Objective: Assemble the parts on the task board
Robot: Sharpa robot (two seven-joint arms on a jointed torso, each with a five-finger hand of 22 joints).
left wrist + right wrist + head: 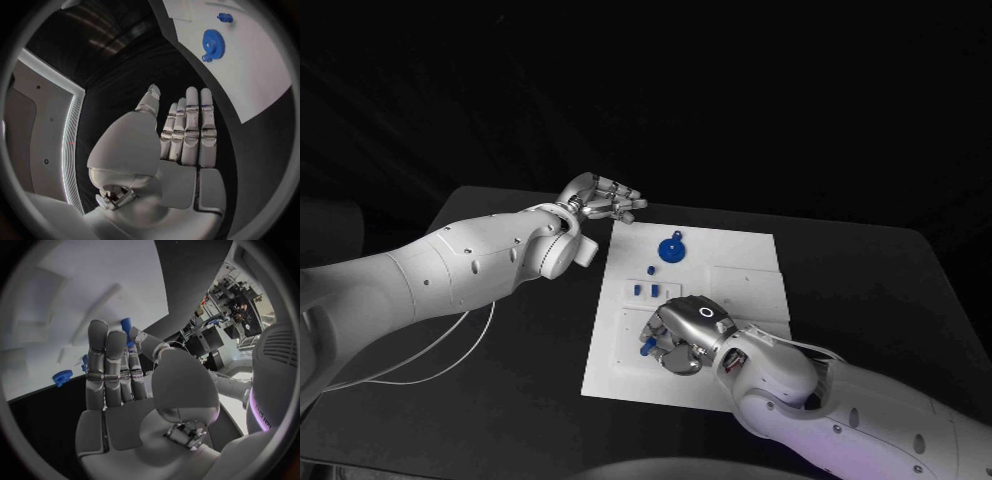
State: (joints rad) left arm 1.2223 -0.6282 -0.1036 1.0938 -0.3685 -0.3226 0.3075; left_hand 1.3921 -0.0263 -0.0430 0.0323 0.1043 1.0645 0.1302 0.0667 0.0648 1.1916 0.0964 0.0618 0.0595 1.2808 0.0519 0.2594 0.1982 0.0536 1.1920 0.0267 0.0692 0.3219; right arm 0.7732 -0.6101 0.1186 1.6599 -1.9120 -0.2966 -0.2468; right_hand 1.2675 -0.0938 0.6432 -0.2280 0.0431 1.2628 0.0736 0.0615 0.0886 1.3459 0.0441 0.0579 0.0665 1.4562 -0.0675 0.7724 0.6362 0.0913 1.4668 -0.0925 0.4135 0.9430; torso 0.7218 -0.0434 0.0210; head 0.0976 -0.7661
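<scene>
Pinching a blue part (127, 326) at their tips, the right hand's (687, 330) fingers (106, 360) hover over the task board (733, 270).

You are looking at a dim head view: the room behind is going black and the desk (488, 400) is reading as dark grey. The task board (733, 270) is showing as the brightest patch, evenly lit, without glare. A faint violet tint is sitting on the right arm's underside. The right hand (682, 335) is casting a soft shadow onto the board beneath it. Both wrist views are bending straight edges hard toward the circle's rim, and detail is softening there. In the left wrist view, soft highlights are catching the left hand (181, 135).
</scene>
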